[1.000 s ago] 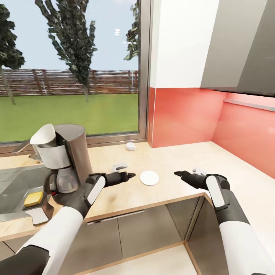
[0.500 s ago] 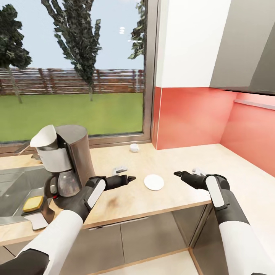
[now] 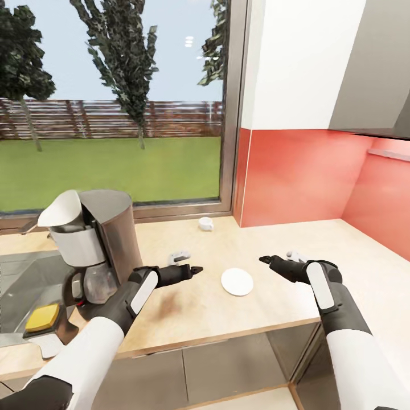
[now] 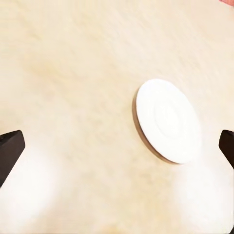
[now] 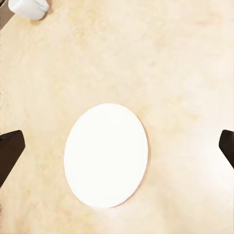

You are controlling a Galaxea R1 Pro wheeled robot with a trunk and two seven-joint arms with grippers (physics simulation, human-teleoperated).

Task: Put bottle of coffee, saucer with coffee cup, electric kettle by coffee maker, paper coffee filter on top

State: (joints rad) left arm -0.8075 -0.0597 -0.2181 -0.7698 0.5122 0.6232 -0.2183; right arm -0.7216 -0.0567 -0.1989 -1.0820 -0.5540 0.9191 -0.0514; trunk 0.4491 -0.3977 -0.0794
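While both arms are held out over the tabletop [image 3: 188, 307], the saucer [image 3: 237, 282] is seen lying flat on the bare wood between the two end effectors. The left end effector [image 3: 196, 269] hangs above the surface with the saucer just beyond its tips, toward the robot's right; in the left wrist view the saucer [image 4: 168, 122] sits off-centre between the widely parted dark fingertips [image 4: 9, 148], nearer one of them, so the jaws are spread and nothing is held. The right end effector [image 3: 263, 259] points toward the saucer from the opposite side, near it but not touching. In the right wrist view the saucer [image 5: 106, 155] is framed almost midway between the separated fingertips [image 5: 9, 151], so these jaws are likewise spread wide and empty.

The coffee cup [image 3: 205, 224] rests on the tabletop well beyond both end effectors, close to the window frame; it appears at a corner of the right wrist view [image 5: 28, 7], apart from the saucer. The coffee maker [image 3: 94, 250] stands on the tabletop to the outer side of the left end effector, behind the left forearm, with the paper coffee filter [image 3: 60, 209] seated in its top. A yellow sponge [image 3: 41, 318] lies further out on that side, at the sink [image 3: 23, 285].
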